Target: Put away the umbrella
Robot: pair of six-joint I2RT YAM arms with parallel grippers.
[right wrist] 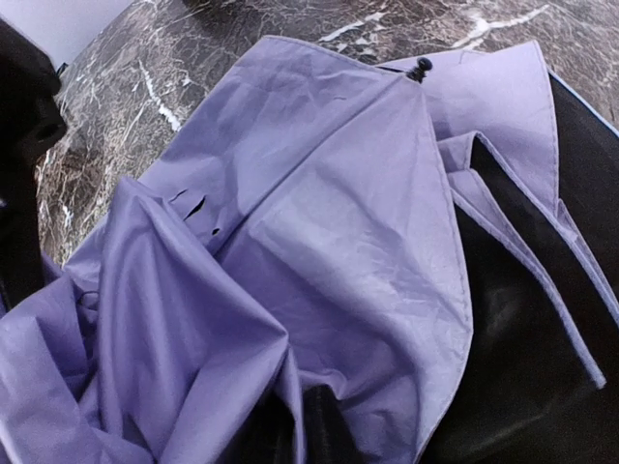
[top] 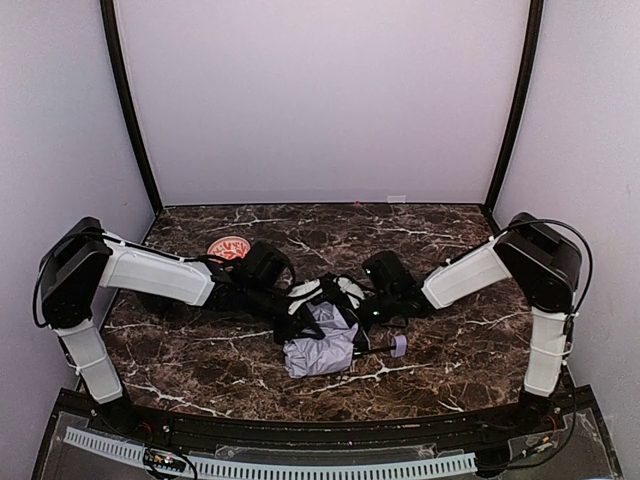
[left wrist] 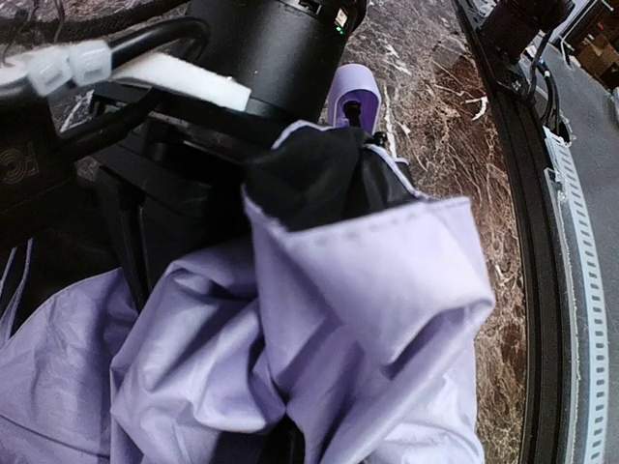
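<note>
Left hand (top: 295, 312) and right hand (top: 362, 308) both clenched, fingertips hidden under crumpled umbrella (top: 322, 348) fabric; hold unclear.

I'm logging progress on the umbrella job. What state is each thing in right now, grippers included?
umbrella: collapsed, lying on the table, fabric loose and crumpled, not wrapped.
handle: sticking out to the right, free of both grippers.
bowl: at the rear left, apart from the umbrella.
left gripper: shut on the umbrella's fabric.
right gripper: shut on the umbrella's fabric.
</note>
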